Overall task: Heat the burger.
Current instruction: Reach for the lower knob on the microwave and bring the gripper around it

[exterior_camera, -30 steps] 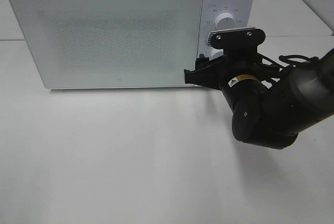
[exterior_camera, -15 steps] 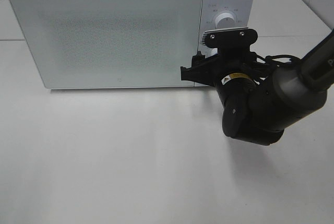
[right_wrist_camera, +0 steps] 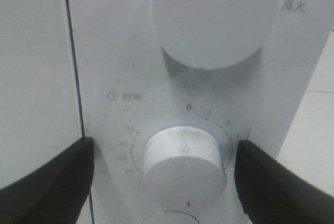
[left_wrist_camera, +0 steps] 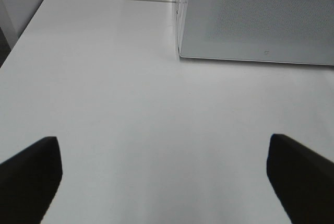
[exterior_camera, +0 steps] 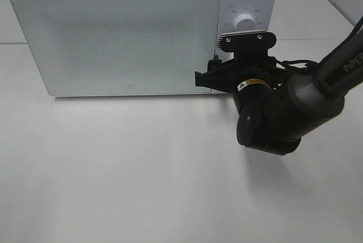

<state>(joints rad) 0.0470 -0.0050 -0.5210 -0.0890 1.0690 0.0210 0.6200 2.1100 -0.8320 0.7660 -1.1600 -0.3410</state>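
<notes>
The right claw (right_wrist_camera: 164, 178) of a black two-armed robot stands wide apart at the control panel of a boxy white microwave oven (exterior_camera: 113, 33) on a pale, matte tabletop (exterior_camera: 142, 169). Its two dark fingers (right_wrist_camera: 49, 177) flank the lower round white timer dial (right_wrist_camera: 182, 157). A clear strip of panel shows between the dial and the finger on the door side, and a narrower one on the other. The claw grips nothing, and the views do not settle whether its tips touch the panel. Above it sits a larger round white knob (right_wrist_camera: 214, 18), cut off by the edge of the wrist view.

The left claw (left_wrist_camera: 166, 179) hangs fully spread and empty over bare tabletop, facing the oven's lower front corner. Only its two black fingertips (left_wrist_camera: 28, 177) show, and the arm is outside the high camera's view.

The burger shows in no view. The oven's frosted grey door (exterior_camera: 113, 39) is shut and nothing can be made out through it. From above, the right arm's wrist and camera bracket (exterior_camera: 248, 40) cover the timer dial. A curved outline below the dial is cut off in the wrist view.
</notes>
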